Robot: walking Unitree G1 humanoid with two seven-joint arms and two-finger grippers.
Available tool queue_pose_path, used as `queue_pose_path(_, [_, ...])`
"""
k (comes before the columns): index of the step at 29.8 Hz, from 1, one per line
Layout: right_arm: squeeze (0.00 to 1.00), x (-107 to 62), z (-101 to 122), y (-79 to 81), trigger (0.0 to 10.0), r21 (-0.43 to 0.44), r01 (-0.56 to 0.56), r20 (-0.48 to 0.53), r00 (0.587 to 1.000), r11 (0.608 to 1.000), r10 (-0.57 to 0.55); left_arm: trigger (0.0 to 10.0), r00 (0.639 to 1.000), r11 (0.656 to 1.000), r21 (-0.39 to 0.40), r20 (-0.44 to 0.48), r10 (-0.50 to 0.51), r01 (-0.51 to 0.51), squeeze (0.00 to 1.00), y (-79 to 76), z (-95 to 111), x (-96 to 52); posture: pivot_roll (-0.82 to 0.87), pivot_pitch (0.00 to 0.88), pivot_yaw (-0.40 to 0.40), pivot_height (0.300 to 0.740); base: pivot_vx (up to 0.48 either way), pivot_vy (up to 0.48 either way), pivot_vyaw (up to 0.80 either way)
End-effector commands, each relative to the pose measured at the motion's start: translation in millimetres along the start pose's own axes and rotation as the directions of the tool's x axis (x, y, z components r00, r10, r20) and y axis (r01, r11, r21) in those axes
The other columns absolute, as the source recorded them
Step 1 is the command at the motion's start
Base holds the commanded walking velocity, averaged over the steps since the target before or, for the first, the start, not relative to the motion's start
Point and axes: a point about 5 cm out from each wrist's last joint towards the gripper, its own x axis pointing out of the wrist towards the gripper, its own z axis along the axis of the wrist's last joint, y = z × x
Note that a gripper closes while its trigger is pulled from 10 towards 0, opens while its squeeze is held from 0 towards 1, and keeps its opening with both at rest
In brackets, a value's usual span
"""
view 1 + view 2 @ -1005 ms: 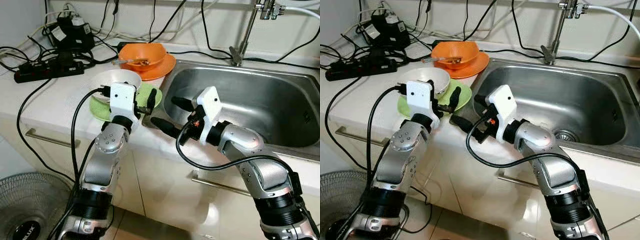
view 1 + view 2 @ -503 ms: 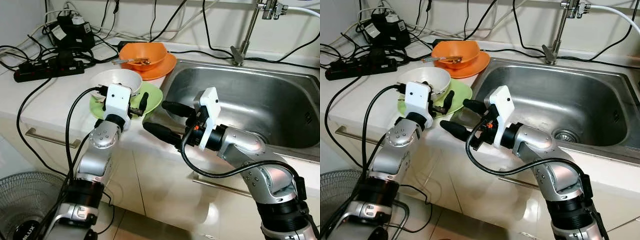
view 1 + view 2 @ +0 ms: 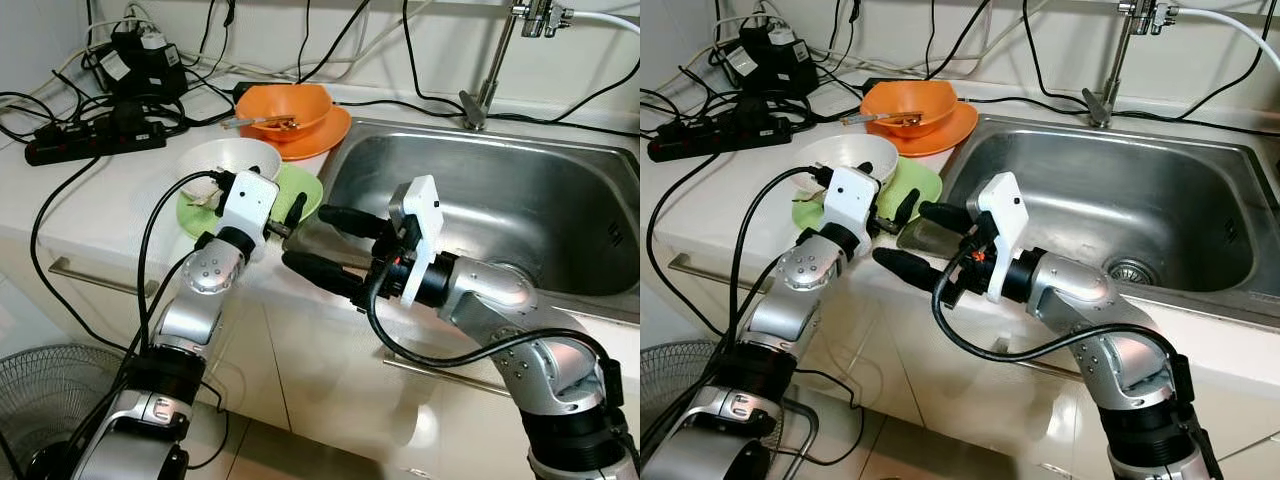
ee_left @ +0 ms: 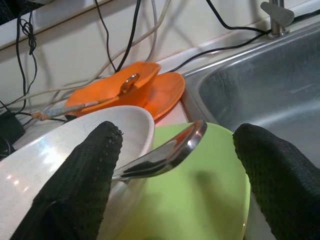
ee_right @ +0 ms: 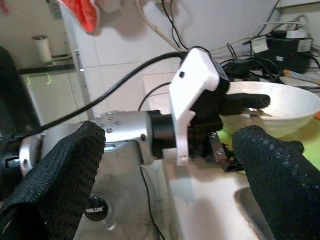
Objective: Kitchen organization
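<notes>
Moved since 1 s ago: right gripper [image 3: 322,243] swung left, out from over the steel sink basin [image 3: 520,210] to the counter edge, fingers spread wider; left gripper [image 3: 281,218] crept fwd toward the dishes.
Step in hand: prob. reach for the shiny metal spoon [image 4: 165,152], pre-grasp, nothing held yet.
Task items: spoon lies in the white round bowl [image 3: 232,161], tip sticking out over the lime-green flat plate [image 3: 303,186] that the bowl sits on; both on white countertop [image 3: 100,200], just left of sink. Orange bowl on orange plate [image 3: 290,112] farther back, w/ its own utensil.
L arm pose: elbow bent, wrist raised to counter level, fingers apart, straddling spoon tip in wrist view, not touching.
R arm pose: forearm across the sink's near rim, fingers wide apart, pointing left at the L wrist; empty.
Next move needs: L fingers advance slightly, close on spoon; R stays clear to avoid arm contact.
</notes>
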Motion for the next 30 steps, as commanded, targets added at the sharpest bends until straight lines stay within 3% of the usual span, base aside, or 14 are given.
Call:
queue_pose_path(1, [0.31,-2.6,3,-0.8,10.0,-0.006,0.002,0.004,1.000,1.000,-0.002,1.9,1.000,1.000,0.027,0.014,-0.001,0.000,0.00,5.9,4,3.6,-0.11,0.006,0.073,0.740,0.000,0.000,0.00])
queue_pose_path(8, [0.31,-2.6,1,-8.9,10.0,-0.047,0.083,-0.008,0.996,0.995,-0.084,0.0,0.999,0.999,0.032,0.031,0.006,-0.007,0.00,7.9,6,4.5,-0.11,0.004,0.074,0.740,0.000,0.000,0.00])
queue_pose_path(16, [0.31,-3.3,2,-18.0,10.0,-0.080,0.146,-0.009,0.989,0.986,-0.147,0.0,0.999,0.999,0.037,0.044,0.007,-0.009,0.00,9.8,6,4.1,-0.10,0.003,0.075,0.740,0.000,0.000,0.00])
queue_pose_path(30, [0.31,-1.6,1,-19.7,10.0,-0.092,0.167,-0.002,0.986,0.982,-0.168,0.0,0.998,0.999,0.040,0.069,-0.002,0.000,0.00,9.5,10,5.1,-0.10,0.002,0.075,0.740,0.000,0.000,0.00])
